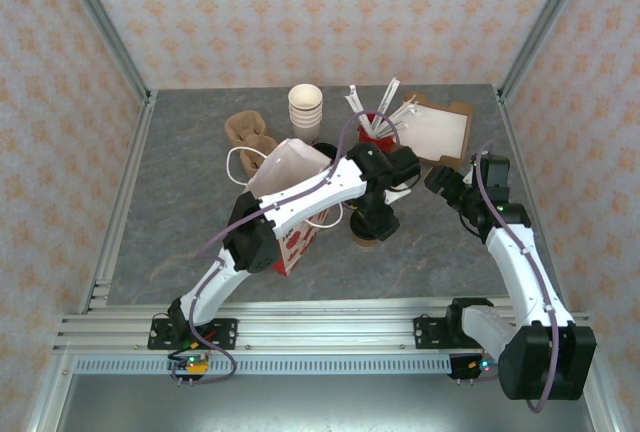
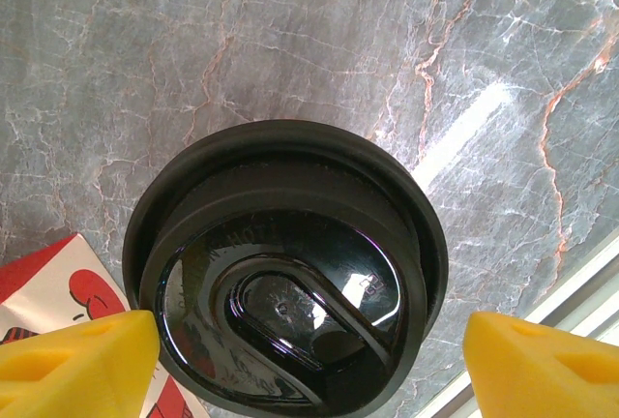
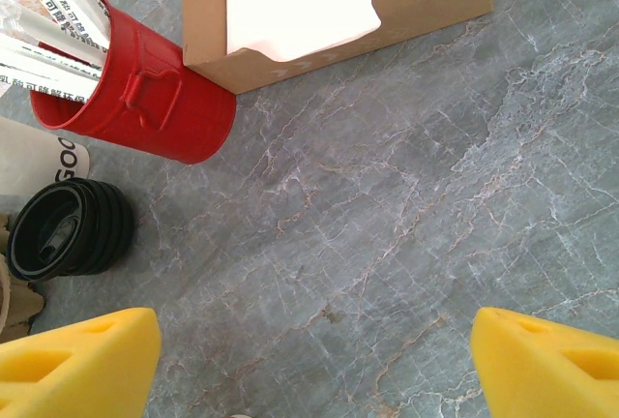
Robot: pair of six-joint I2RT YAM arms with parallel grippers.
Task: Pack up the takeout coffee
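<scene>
A: Position of takeout coffee [image 2: 285,283]?
B: Upright on table [image 2: 290,31], black lid on, just beside corner of red-and-white bag [image 2: 48,287].
A: State of left fingers [image 2: 77,360]?
B: Spread wide, hovering above, one flanking each side of the lid; clear gap on the right side.
A: And right fingers [image 3: 77,365]?
B: Apart as well, over bare table, near red bucket [image 3: 155,99] and stack of black lids [image 3: 68,234].

The takeout coffee [image 2: 285,283] stands just right of the bag [image 1: 285,167].
</scene>
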